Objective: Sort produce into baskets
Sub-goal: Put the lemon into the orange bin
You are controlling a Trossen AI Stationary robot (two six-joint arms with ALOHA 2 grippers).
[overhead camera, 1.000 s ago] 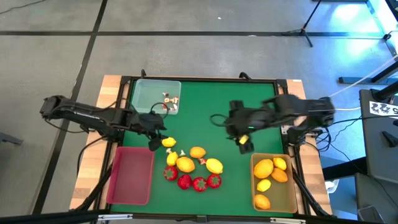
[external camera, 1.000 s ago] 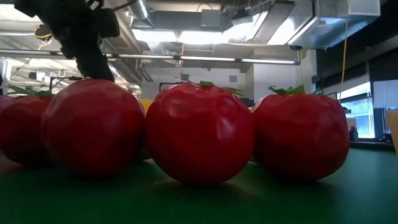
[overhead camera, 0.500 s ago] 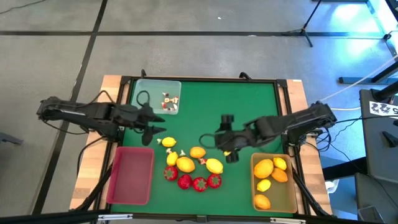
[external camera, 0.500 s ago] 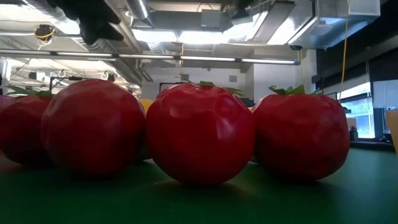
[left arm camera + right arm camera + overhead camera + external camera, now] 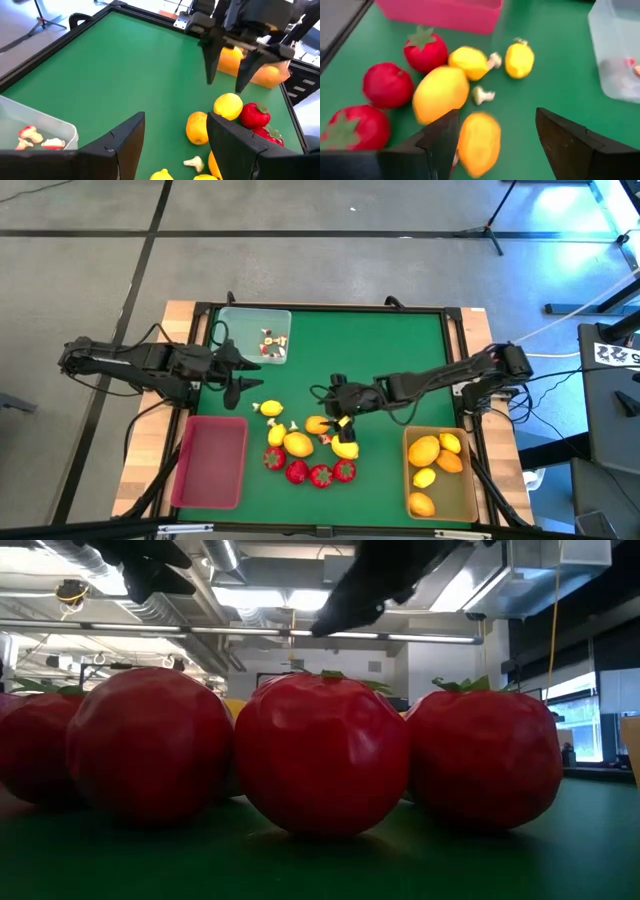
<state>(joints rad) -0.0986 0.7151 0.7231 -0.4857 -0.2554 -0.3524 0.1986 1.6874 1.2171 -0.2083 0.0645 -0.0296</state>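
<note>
Lemons point(image 5: 298, 444), an orange-yellow fruit point(image 5: 318, 424) and red tomatoes point(image 5: 320, 475) lie in a heap on the green table, near its front edge. My right gripper point(image 5: 338, 418) is open and points down at a slant just above the heap. The orange-yellow fruit point(image 5: 479, 142) shows between and below its fingers, untouched. My left gripper point(image 5: 240, 387) is open and holds nothing, above the table to the left of a small lemon point(image 5: 270, 408). The clear basket point(image 5: 240, 330) holds white-and-red bits point(image 5: 272, 343). The red basket point(image 5: 210, 462) stands near left. The tan basket point(image 5: 468, 480) holds lemons and an orange.
Small white bits point(image 5: 484, 95) lie among the fruit. In the low view the tomatoes point(image 5: 322, 755) fill the foreground and both arms show dark at the top. The green surface between the clear basket and the right arm is bare.
My right gripper has come down fast and toward the table's left, from beside the tan basket to just above the fruit heap, tipping further downward, still open. My left gripper has risen and drawn back a little toward the left edge, away from the small lemon, still open.
</note>
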